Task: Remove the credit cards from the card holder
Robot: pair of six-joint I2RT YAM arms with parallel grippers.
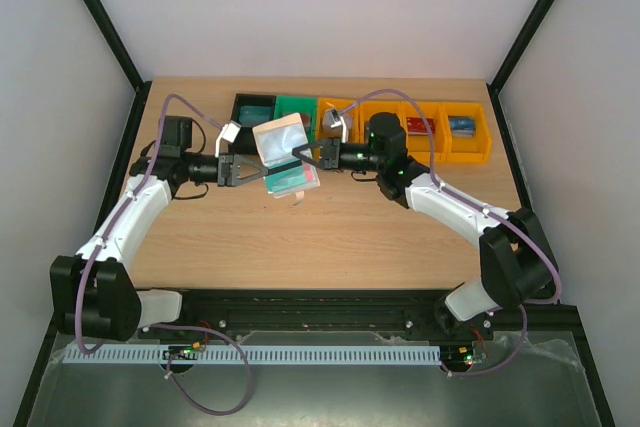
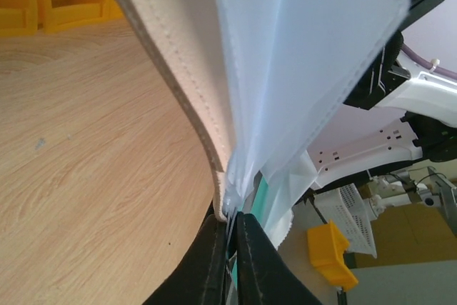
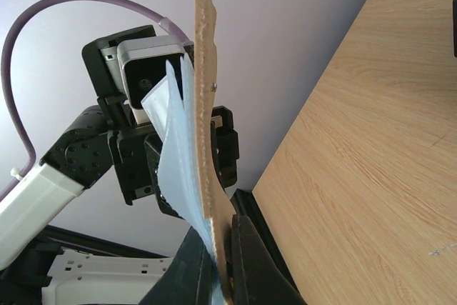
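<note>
Midair, left tool (image 2: pixel 229 228) and right tool (image 3: pixel 221 244) pinch the card holder (image 1: pixel 282 138).

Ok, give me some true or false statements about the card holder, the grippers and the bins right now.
The card holder lies flat on the table. False: it is held up above it.
The right gripper pinches the card holder's edge. True.
The left gripper hangs open, clear of the card holder. False: it is closed on it.
The rightmost orange bin holds a blue card. True.
</note>
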